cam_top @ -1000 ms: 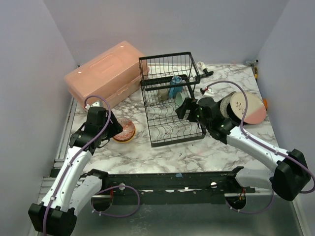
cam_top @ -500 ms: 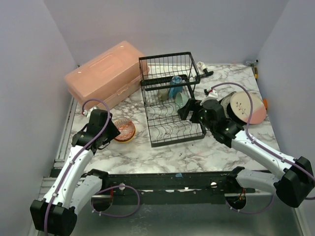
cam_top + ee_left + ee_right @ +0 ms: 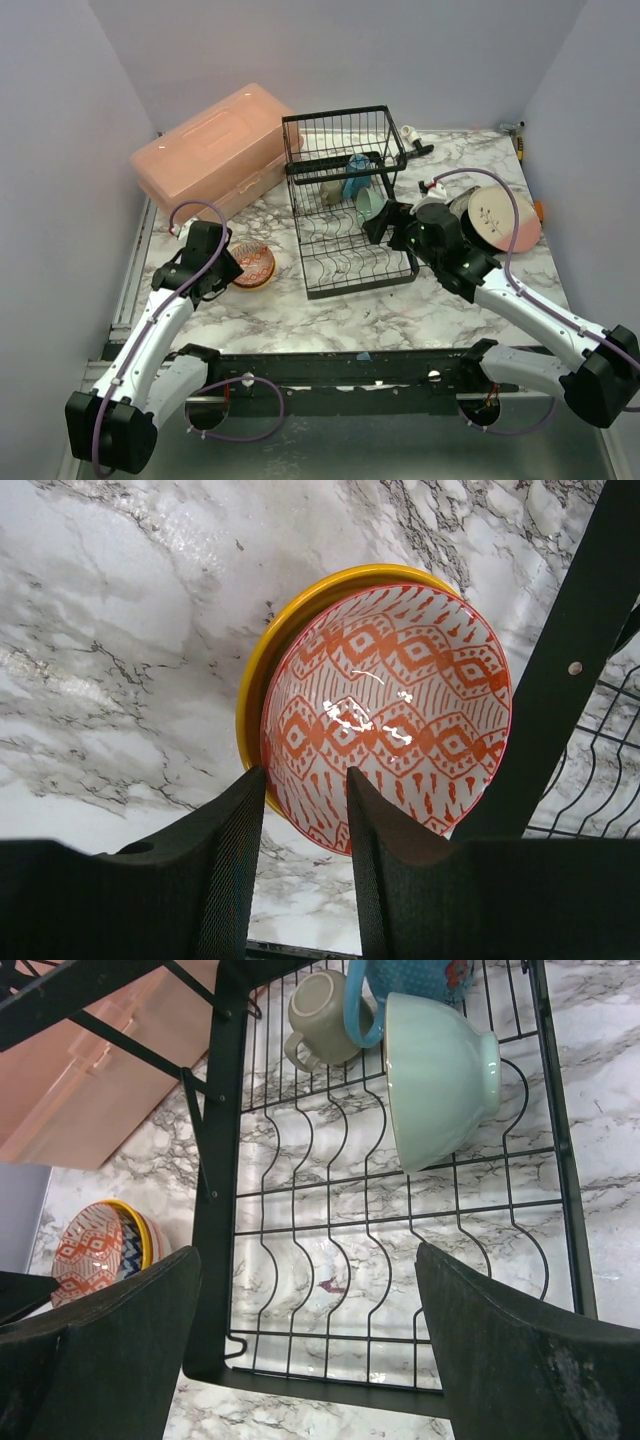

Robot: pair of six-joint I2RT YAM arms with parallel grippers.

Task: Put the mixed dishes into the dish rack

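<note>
Locate the red-patterned bowl (image 3: 390, 710): it has orange diamond bands inside and is nested, tilted, in a yellow bowl (image 3: 262, 670) on the marble table (image 3: 120, 630), near the left side of the dish rack (image 3: 222, 1210). Your left claw (image 3: 303, 780) stands partly open astride the bowl's near rim; you cannot tell whether it grips. Your right claw (image 3: 308, 1255) is spread wide and empty above the rack, where a mint green bowl (image 3: 440, 1080) and an olive mug (image 3: 320, 1020) sit. A salmon-pink box (image 3: 210, 150) lies behind.

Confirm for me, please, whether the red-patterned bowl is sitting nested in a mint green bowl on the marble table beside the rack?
Not quite: the red-patterned bowl is sitting nested in a yellow bowl, not a mint green one, on the marble table beside the rack. The left wrist view shows the yellow rim around it.
</note>
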